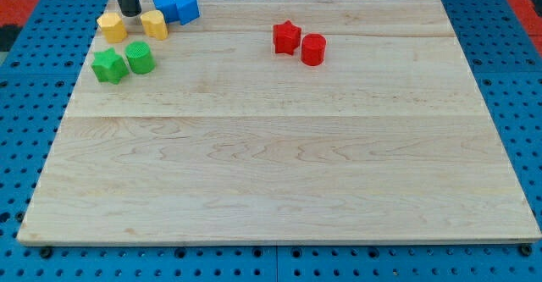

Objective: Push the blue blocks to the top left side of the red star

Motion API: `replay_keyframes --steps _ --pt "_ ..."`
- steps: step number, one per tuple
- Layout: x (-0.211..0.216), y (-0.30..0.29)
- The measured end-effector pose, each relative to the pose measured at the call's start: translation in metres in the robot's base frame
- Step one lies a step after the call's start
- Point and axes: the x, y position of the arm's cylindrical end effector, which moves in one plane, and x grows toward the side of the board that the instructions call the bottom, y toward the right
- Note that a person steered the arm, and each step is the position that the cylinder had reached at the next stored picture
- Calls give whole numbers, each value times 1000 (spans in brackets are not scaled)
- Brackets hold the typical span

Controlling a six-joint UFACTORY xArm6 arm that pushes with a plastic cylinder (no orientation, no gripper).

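1. My tip (129, 13), the lower end of a bare dark rod with no jaws to open or close, stands between two yellow blocks (112, 26) (154, 24) at the wooden board's (279, 172) top left.
2. Two blue blocks (176, 8) sit touching each other, just right of my tip.
3. The red star (286, 37) lies well to their right, beside a red cylinder (313, 49).
4. A green star (108, 65) and a green cylinder (139, 58) rest below the yellow pair.

Two blue plastic blocks (176, 8), pressed together, are seen far to the view's left of the red plastic star (286, 37) and slightly nearer the view's top, flat on the wood.
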Motion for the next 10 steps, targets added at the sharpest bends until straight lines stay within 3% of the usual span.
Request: replay_keyframes --steps 1,3,5,8,10 --pt "-1 44" --pt "-12 56" --pt "-11 191" --pt "-11 194" --pt "8 155"
